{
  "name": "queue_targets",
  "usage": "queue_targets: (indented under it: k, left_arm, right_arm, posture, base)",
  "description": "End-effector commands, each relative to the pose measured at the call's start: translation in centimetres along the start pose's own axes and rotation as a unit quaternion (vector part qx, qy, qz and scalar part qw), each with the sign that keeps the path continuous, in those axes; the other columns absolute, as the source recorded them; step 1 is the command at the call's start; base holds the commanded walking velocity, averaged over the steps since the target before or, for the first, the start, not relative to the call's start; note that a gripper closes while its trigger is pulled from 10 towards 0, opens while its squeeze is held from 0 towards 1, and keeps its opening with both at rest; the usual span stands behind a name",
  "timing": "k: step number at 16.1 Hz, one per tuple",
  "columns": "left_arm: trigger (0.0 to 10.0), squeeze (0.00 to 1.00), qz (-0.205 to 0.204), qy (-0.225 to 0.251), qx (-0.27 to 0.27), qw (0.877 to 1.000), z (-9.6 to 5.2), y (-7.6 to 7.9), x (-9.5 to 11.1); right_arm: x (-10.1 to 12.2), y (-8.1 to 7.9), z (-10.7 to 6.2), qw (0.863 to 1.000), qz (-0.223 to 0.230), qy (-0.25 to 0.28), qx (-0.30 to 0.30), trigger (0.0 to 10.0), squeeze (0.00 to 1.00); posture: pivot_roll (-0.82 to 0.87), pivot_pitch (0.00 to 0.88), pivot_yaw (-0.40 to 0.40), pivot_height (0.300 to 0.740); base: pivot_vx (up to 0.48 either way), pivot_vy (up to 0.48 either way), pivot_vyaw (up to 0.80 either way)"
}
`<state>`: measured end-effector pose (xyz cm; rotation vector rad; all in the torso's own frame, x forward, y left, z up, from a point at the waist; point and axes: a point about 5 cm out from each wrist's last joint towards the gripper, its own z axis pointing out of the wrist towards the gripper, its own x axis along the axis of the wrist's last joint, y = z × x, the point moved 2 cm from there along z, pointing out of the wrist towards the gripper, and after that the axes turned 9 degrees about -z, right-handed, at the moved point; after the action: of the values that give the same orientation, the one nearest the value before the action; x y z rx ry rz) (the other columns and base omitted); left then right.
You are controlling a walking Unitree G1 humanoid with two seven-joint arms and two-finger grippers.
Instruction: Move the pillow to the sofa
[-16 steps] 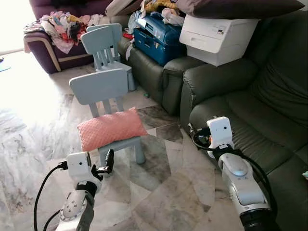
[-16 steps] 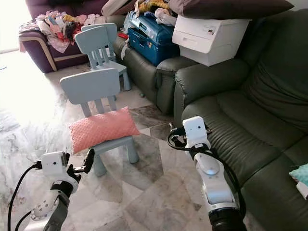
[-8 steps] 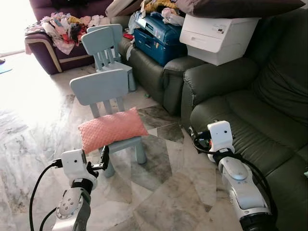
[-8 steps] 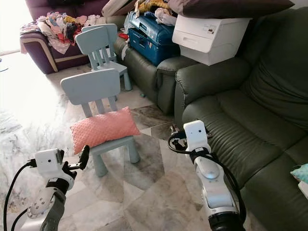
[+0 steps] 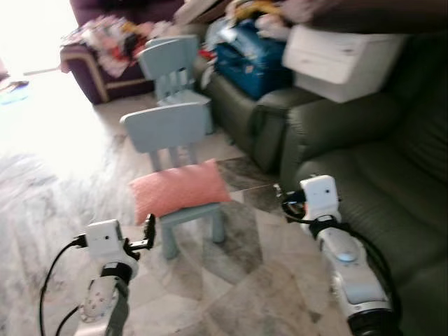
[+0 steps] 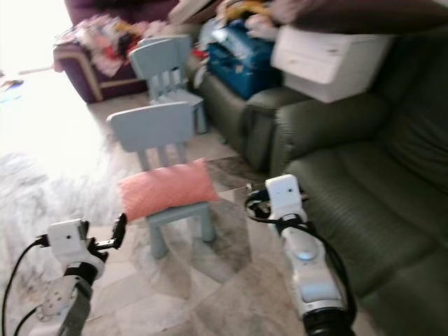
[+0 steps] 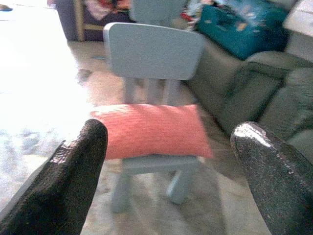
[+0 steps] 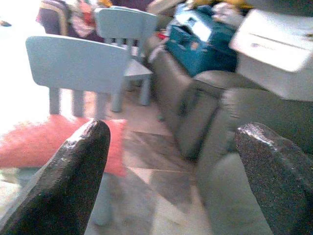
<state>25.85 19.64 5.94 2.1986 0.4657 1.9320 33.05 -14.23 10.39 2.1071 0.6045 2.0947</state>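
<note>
A pink textured pillow lies on the seat of a small pale-blue chair on the marble floor. My left gripper hovers low, just short of the chair's front left, and is open. In the left wrist view the pillow sits straight ahead between the spread fingers. My right gripper is open to the right of the chair, close to the dark green sofa. Its wrist view has the pillow off to one side and the sofa ahead.
A second blue chair stands behind the first. A blue suitcase and a white printer sit on the sofa's far sections. A purple sofa piled with clothes is at the back left. The picture is blurred.
The whole picture has slid to the right and blurred, so the camera has moved. My left gripper sits a little further left of the chair than a second ago.
</note>
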Motion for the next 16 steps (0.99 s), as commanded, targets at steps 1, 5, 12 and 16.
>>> queue_targets:
  k: [1, 5, 12, 16]
  left_arm:
    - [10.0, 0.0, 0.002, 0.011, -0.004, 1.0, 0.18, 0.28, 0.54]
    - [10.0, 0.0, 0.004, 0.011, -0.005, 1.0, 0.19, 0.29, 0.61]
    - [10.0, 0.0, 0.011, 0.01, -0.007, 1.0, 0.17, 0.26, 0.71]
    - [10.0, 0.0, 0.023, 0.002, 0.011, 1.0, 0.41, 0.36, 0.42]
  right_arm:
    - [-0.21, 0.49, -0.14, 1.0, -0.003, -0.004, -0.007, 10.0, 0.0]
    - [-0.19, 0.34, -0.05, 1.0, -0.001, -0.004, -0.006, 10.0, 0.0]
    - [-0.35, 0.03, -0.09, 1.0, 0.003, -0.005, -0.006, 10.0, 0.0]
    - [-0.41, -0.2, -0.06, 1.0, 0.006, -0.006, -0.007, 10.0, 0.0]
  posture:
    - [-0.17, 0.0, 0.036, 0.74]
    - [-0.16, 0.0, 0.041, 0.74]
    - [-0.16, 0.0, 0.05, 0.74]
    - [-0.15, 0.0, 0.057, 0.74]
  base:
    - [0.352, 0.322, 0.0]
    - [0.354, 0.324, 0.0]
    - [0.355, 0.324, 0.0]
    - [0.0, 0.0, 0.0]
